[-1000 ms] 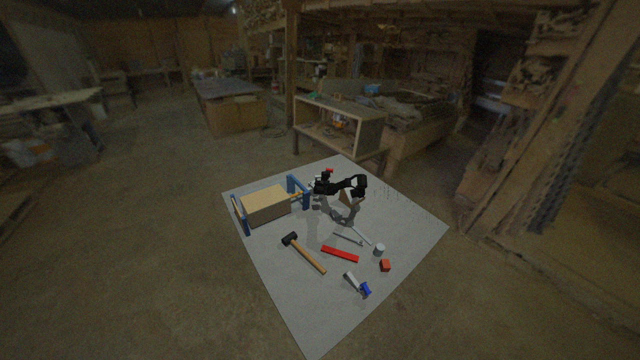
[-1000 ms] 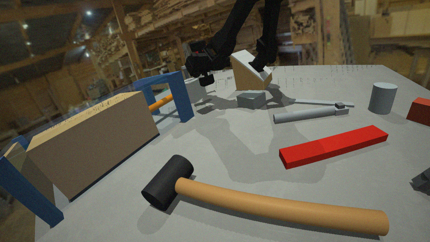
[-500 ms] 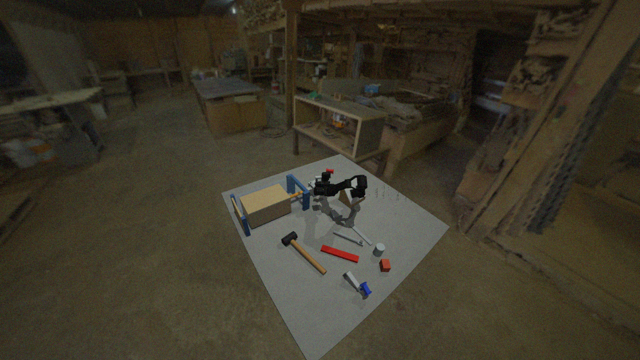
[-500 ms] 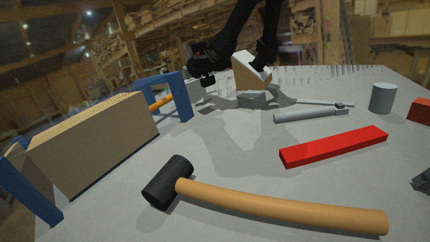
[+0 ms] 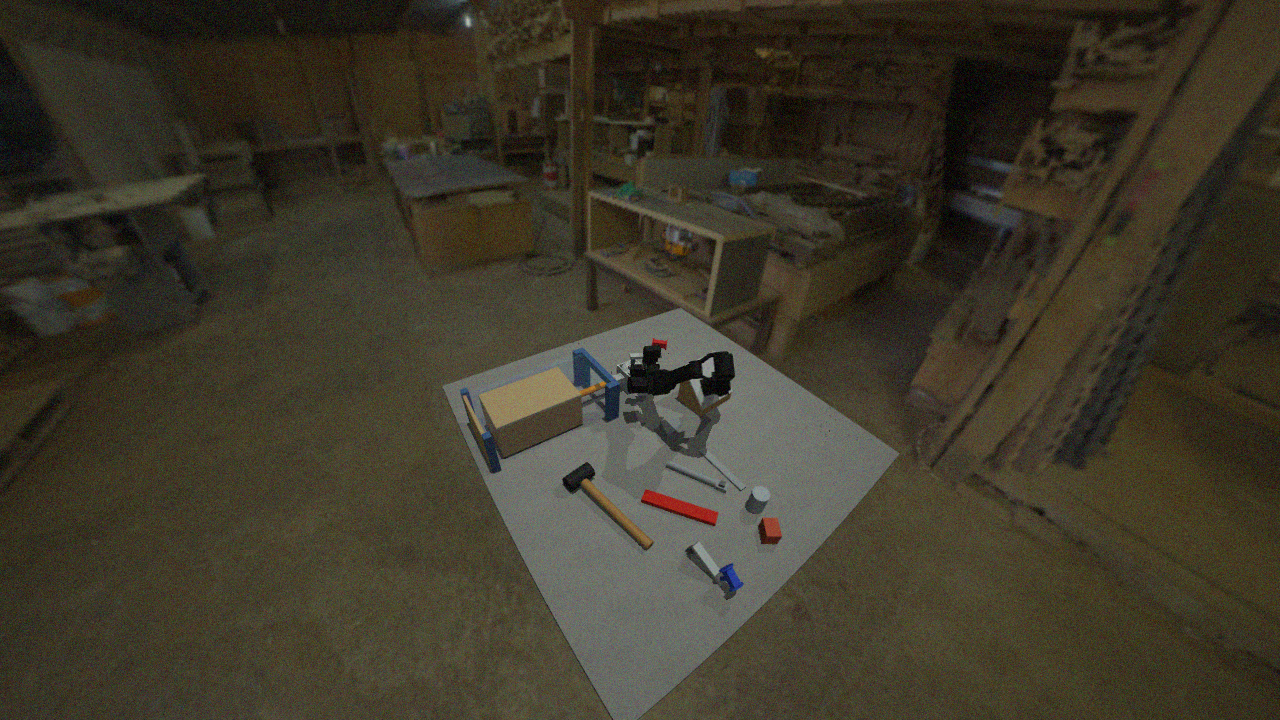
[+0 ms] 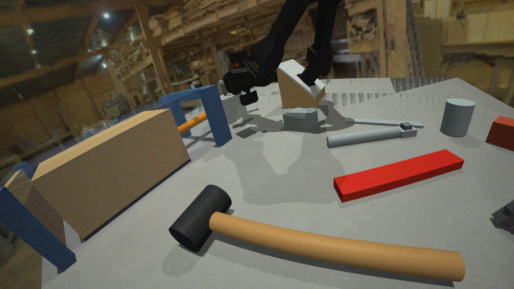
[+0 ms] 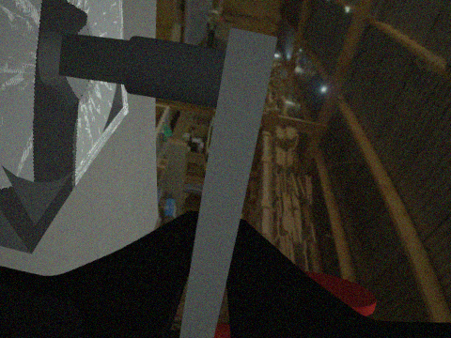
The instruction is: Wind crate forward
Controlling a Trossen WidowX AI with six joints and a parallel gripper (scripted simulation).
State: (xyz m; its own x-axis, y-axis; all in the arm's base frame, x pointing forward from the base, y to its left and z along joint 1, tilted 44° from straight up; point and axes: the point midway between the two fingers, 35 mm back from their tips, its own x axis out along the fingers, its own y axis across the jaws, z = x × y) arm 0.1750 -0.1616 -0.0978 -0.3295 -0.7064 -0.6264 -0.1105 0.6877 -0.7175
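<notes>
1. Pincer point(image 5: 639, 379) point(image 6: 233, 83) point(image 7: 214, 225): closed on the winch handle, gripping its flat grey bar point(image 7: 232, 141). A dark shaft point(image 7: 176, 70) juts from the bar; part of a red knob point(image 5: 659, 343) point(image 7: 348, 293) shows too.
2. Hand winch point(image 6: 233, 108): grey, beyond the blue steel frame point(image 5: 616, 400) point(image 6: 217, 117), with the pincer over or near it. Cannot tell whether the key sits in the hole (the arm blocks the view).
3. Crate point(image 5: 532, 410) point(image 6: 115, 168): inside the guard cubby, flat and level. Its front stands short of the frame, a visible gap between. Orange strap point(image 5: 593, 389) point(image 6: 192, 123) runs from the crate front toward the winch, through the frame.
4. Mallet point(image 5: 617, 514) point(image 6: 323, 244): lying on the surface point(image 5: 572, 582) point(image 6: 287, 190), black head toward the cubby.
5. Red bar point(image 5: 679, 506) point(image 6: 398, 174): flat, between the mallet and a grey rod point(image 5: 696, 476) point(image 6: 366, 137).
6. Grey cylinder point(image 5: 757, 499) point(image 6: 457, 117): upright, near a red block point(image 5: 769, 531) point(image 6: 502, 133).
7. Blue-ended tool point(image 5: 730, 576): near the surface's edge, well apart from the winch.
</notes>
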